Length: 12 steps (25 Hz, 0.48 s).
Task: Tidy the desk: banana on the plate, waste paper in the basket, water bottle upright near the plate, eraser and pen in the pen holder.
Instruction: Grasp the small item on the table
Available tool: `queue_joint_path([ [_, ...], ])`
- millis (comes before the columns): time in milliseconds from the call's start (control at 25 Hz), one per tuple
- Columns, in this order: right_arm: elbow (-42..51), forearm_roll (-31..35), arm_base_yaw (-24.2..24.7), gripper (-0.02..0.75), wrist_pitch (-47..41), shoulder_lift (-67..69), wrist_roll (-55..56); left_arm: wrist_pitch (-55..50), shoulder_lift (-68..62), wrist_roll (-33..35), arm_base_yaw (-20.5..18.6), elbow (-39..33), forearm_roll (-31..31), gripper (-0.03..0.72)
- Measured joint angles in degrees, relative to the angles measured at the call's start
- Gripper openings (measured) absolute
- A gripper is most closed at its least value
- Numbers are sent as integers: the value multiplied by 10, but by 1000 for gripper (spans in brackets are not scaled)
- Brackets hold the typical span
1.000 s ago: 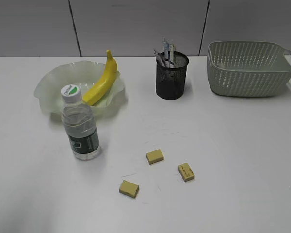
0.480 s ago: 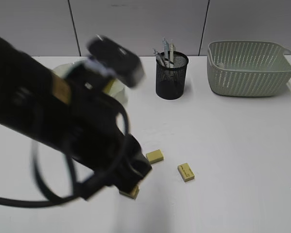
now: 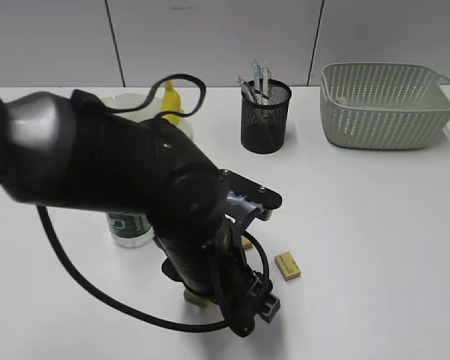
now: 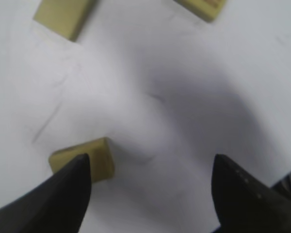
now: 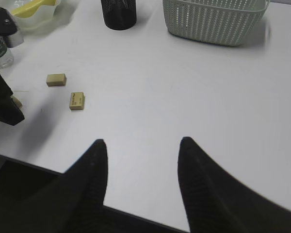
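The left gripper (image 4: 148, 187) hangs low over the desk (image 3: 375, 217) with its jaws spread wide and nothing in them, one fingertip (image 4: 63, 191) right beside the nearest eraser (image 4: 82, 160), while the right gripper (image 5: 141, 182) sits open and empty too, well away from the erasers.

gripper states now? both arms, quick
Left pincer: open, empty, low over the desk, one finger beside an eraser.
Right pincer: open, empty, above the desk's near edge.
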<state>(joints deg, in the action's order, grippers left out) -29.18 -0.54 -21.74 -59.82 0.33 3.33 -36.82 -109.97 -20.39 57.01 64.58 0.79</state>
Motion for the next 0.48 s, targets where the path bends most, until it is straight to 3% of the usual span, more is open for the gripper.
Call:
queue_joint_path([
  [280, 0, 0, 0, 383, 1, 0, 0, -17, -25, -107, -13, 18, 113, 579],
  [480, 0, 0, 0, 383, 1, 0, 0, -23, -25, -129, -42, 18, 124, 580],
])
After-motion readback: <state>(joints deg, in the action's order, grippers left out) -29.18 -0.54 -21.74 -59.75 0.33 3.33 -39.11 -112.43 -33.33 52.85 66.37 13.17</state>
